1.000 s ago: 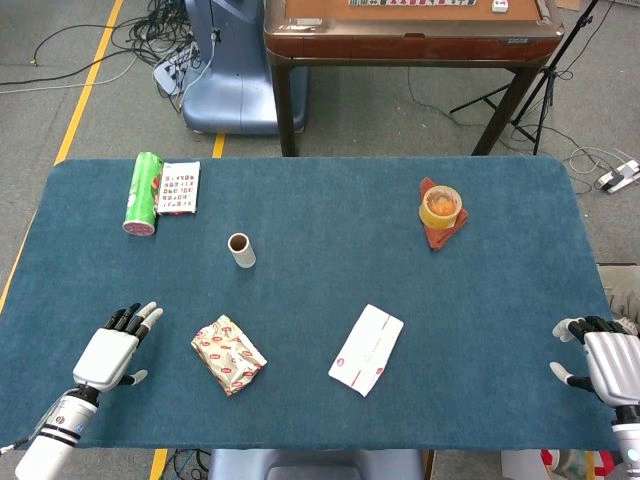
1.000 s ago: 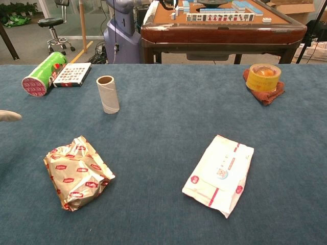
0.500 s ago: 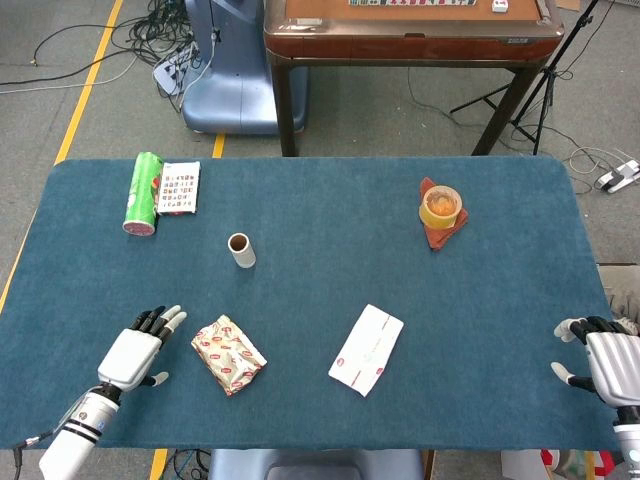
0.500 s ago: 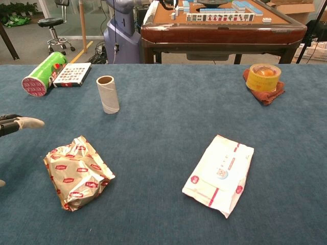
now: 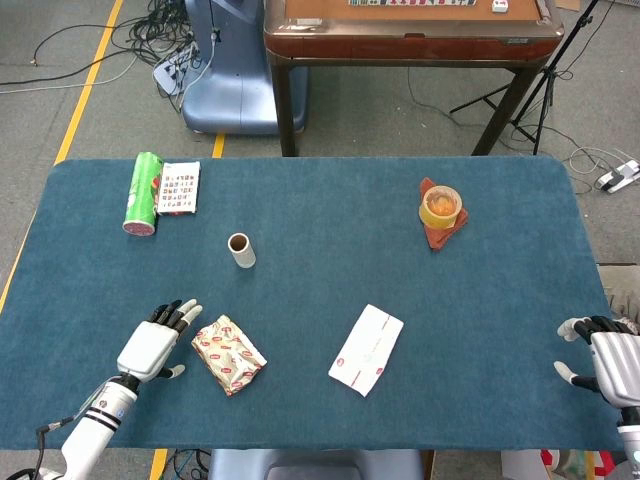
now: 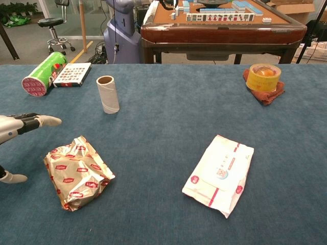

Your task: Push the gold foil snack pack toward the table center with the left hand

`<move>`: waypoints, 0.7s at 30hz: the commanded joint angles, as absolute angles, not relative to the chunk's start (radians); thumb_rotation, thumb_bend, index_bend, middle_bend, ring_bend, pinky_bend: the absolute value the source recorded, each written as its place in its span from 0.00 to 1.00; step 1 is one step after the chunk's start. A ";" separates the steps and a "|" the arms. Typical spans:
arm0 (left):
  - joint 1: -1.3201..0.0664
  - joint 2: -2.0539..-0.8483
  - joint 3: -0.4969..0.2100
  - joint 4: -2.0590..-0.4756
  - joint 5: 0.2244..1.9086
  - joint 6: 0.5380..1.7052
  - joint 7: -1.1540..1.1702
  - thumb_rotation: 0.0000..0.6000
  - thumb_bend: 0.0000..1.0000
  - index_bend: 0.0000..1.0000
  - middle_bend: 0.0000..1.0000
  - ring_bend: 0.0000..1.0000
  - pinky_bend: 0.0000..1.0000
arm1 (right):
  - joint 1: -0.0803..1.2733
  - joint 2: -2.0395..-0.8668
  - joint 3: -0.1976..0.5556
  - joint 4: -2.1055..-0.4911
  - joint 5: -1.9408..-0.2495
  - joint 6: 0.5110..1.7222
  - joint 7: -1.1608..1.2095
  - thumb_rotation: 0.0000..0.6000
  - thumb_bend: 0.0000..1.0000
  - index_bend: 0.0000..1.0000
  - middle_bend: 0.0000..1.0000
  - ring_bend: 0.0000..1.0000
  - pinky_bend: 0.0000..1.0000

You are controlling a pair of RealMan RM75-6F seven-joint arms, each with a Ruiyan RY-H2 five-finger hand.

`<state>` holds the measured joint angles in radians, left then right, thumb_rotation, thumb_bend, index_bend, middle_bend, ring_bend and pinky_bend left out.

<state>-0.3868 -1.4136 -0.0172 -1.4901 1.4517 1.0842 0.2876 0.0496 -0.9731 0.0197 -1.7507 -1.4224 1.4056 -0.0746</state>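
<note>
Contact looks imminent: over the last second the left hand (image 5: 150,347) has slid in, fingers spread and empty, to just beside the gold foil snack pack (image 5: 228,354), which has not moved; the push has yet to start. Right of that pack lies one white pouch (image 5: 366,349); beyond it are one cardboard tube (image 5: 240,249), one green can (image 5: 143,192) and one tape roll (image 5: 440,205); the right hand (image 5: 610,358), far to its right, holds nothing, fingers loosely apart

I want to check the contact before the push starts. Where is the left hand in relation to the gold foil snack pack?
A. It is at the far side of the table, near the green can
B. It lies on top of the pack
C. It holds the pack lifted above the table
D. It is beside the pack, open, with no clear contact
D: the left hand sits just left of the gold foil snack pack, fingers spread, and the pack lies flat on the table.
</note>
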 commanded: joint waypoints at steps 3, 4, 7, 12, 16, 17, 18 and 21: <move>-0.398 -1.426 -0.020 -1.484 1.442 1.076 0.287 1.00 0.00 0.00 0.00 0.00 0.09 | 0.050 -0.974 0.020 -1.751 -1.422 1.404 -0.077 1.00 0.13 0.46 0.47 0.31 0.36; -0.401 -1.429 -0.022 -1.484 1.440 1.075 0.287 1.00 0.00 0.00 0.00 0.00 0.09 | 0.050 -0.974 0.020 -1.752 -1.422 1.404 -0.078 1.00 0.13 0.46 0.47 0.31 0.36; -0.410 -1.434 -0.026 -1.488 1.436 1.071 0.290 1.00 0.00 0.00 0.00 0.00 0.09 | 0.049 -0.974 0.021 -1.751 -1.422 1.403 -0.079 1.00 0.13 0.46 0.47 0.31 0.36; -0.425 -1.446 -0.035 -1.492 1.423 1.064 0.294 1.00 0.00 0.00 0.00 0.00 0.09 | 0.047 -0.972 0.022 -1.752 -1.422 1.406 -0.076 1.00 0.13 0.46 0.47 0.31 0.36; -0.438 -1.460 -0.039 -1.483 1.410 1.051 0.292 1.00 0.00 0.00 0.00 0.00 0.09 | 0.046 -0.969 0.023 -1.753 -1.422 1.408 -0.073 1.00 0.13 0.46 0.47 0.31 0.36; -0.441 -1.464 -0.041 -1.480 1.406 1.047 0.291 1.00 0.00 0.00 0.00 0.00 0.09 | 0.045 -0.969 0.023 -1.753 -1.422 1.408 -0.072 1.00 0.13 0.46 0.47 0.31 0.36; -0.446 -1.469 -0.044 -1.474 1.400 1.042 0.291 1.00 0.00 0.00 0.00 0.00 0.09 | 0.045 -0.968 0.024 -1.753 -1.422 1.408 -0.070 1.00 0.13 0.46 0.47 0.31 0.36; -0.460 -1.483 -0.053 -1.461 1.385 1.028 0.290 1.00 0.00 0.00 0.00 0.00 0.09 | 0.044 -0.966 0.024 -1.754 -1.423 1.410 -0.067 1.00 0.13 0.46 0.47 0.31 0.36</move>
